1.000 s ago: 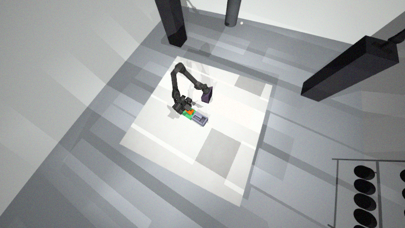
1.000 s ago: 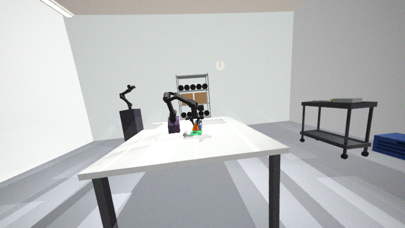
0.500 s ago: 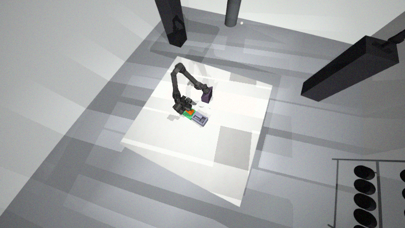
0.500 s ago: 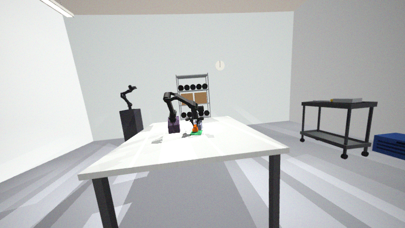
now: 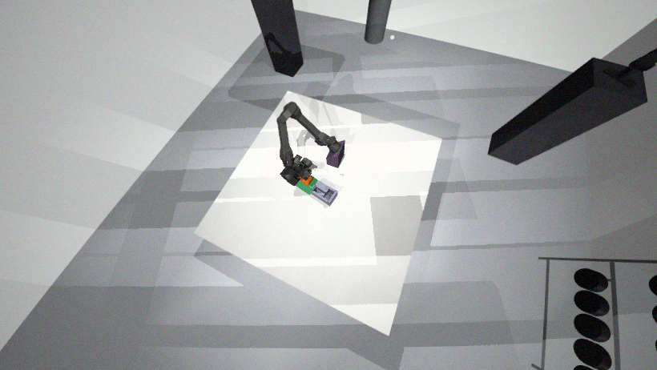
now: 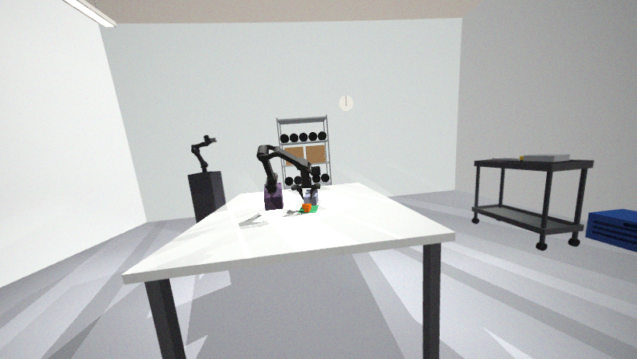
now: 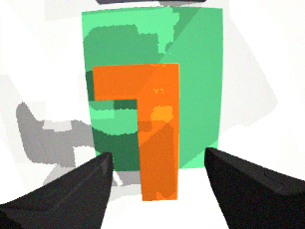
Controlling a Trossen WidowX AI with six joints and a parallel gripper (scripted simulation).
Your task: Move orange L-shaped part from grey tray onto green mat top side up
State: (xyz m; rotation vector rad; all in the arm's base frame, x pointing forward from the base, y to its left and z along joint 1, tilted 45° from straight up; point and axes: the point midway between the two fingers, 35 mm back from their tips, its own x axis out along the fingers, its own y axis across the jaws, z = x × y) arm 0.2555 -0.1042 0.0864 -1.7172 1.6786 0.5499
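The orange L-shaped part (image 5: 305, 180) (image 6: 306, 207) (image 7: 158, 90) looks flat on the green mat (image 5: 303, 187) (image 6: 315, 209) (image 7: 199, 100), its short leg pointing left in the wrist view. The free end of its long leg reaches past the mat's near edge there. My gripper (image 7: 158, 158) is open, one finger on each side of the long leg with gaps to both, touching nothing that I can see. The grey tray (image 5: 331, 201) (image 6: 313, 196) stands beside the mat, its pocket without the part. The exact height of the fingertips over the part is hard to tell.
The purple arm base (image 5: 335, 156) (image 6: 273, 199) stands on the white table (image 5: 276, 229) (image 6: 289, 240), near the tray and mat. Dark pedestals, a shelf (image 6: 302, 120) and a cart (image 6: 534, 165) stand away from the table.
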